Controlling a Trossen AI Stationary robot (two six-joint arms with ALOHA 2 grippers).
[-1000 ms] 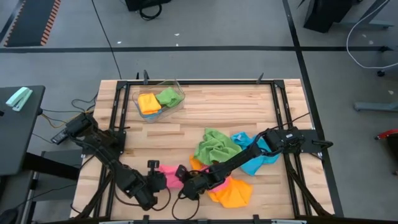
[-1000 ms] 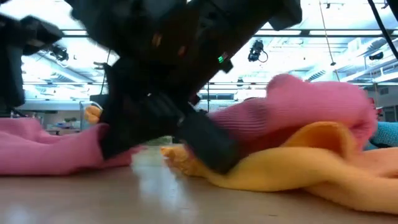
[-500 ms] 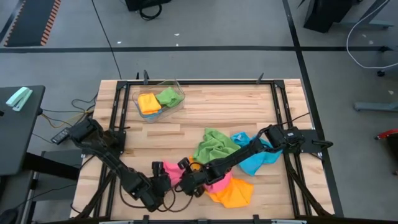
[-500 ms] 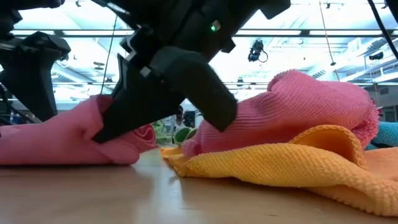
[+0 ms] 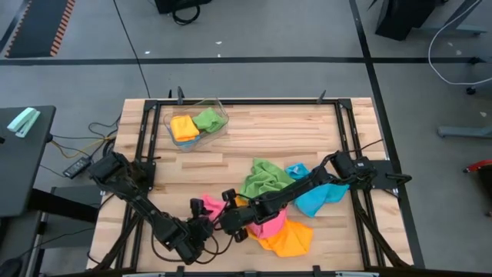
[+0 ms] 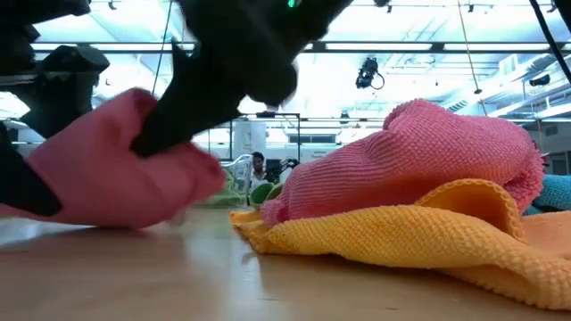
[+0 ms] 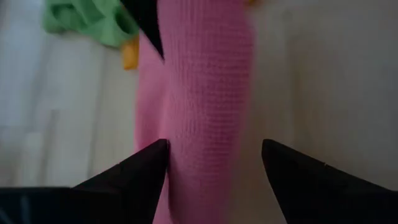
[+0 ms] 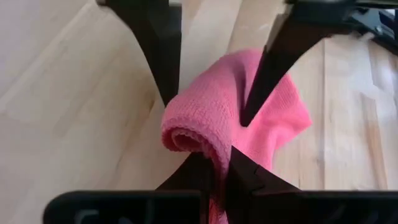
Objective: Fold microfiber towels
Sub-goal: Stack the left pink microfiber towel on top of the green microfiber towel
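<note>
The slatted wooden table point(image 5: 254, 138) lay bare toward the clear bin point(image 5: 197, 123), while the pink towel point(image 5: 265, 225) sat near the front edge on the orange towel point(image 5: 288, 240), beside the green towel point(image 5: 265, 183) and the blue towel point(image 5: 317, 198). My right gripper point(image 8: 225, 163) had its fingers clamped on a rolled fold of pink; the left gripper point(image 7: 214, 155) straddled the cloth, fingers apart. I judged I should carry that fold over the bare boards, clear of the heap and front edge.

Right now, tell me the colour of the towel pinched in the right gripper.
Pink towel, clearest in the right wrist view, pinched by the right gripper.
</note>
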